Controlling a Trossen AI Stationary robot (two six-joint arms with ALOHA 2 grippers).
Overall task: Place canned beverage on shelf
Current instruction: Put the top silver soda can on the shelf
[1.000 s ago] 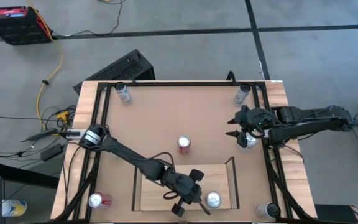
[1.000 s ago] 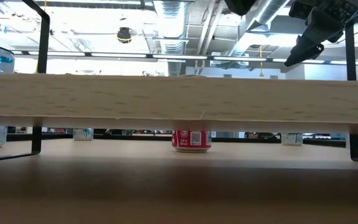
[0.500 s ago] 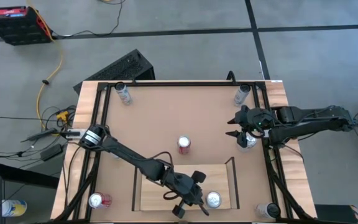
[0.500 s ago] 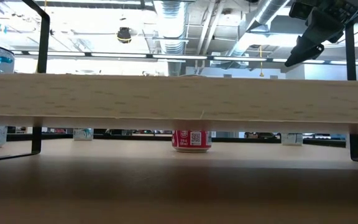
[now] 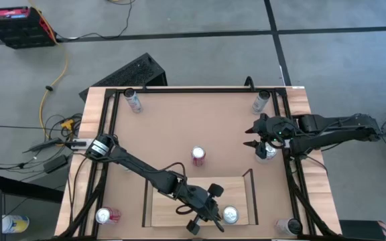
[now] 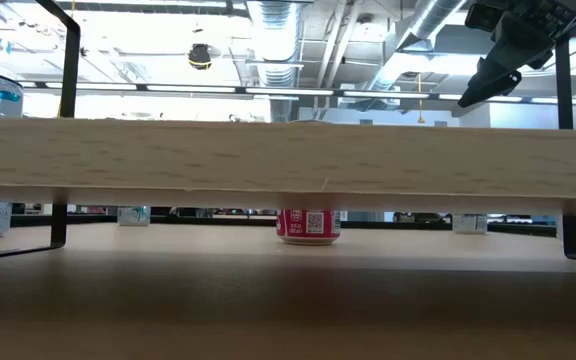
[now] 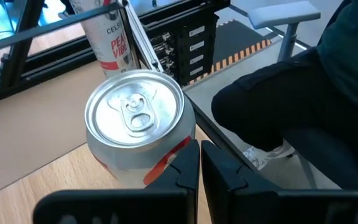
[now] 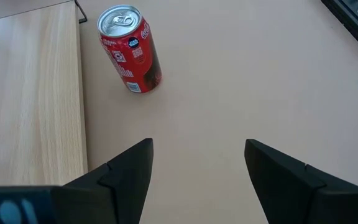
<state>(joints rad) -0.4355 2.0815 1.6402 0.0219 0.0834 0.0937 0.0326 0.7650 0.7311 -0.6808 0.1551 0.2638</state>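
While the left gripper (image 5: 203, 215) is hovering over the shelf (image 5: 173, 204) with its fingers (image 7: 188, 171) pressed together and gripping nothing, a silver-topped can (image 5: 230, 214) is standing upright on the shelf's pale planks, just beside those fingers and near the shelf's right end rail. A red can (image 5: 198, 156) is standing on the brown tabletop (image 5: 179, 124) just beyond the shelf. The right gripper (image 5: 252, 138) is waiting beyond the shelf, its jaws spread wide and holding nothing.
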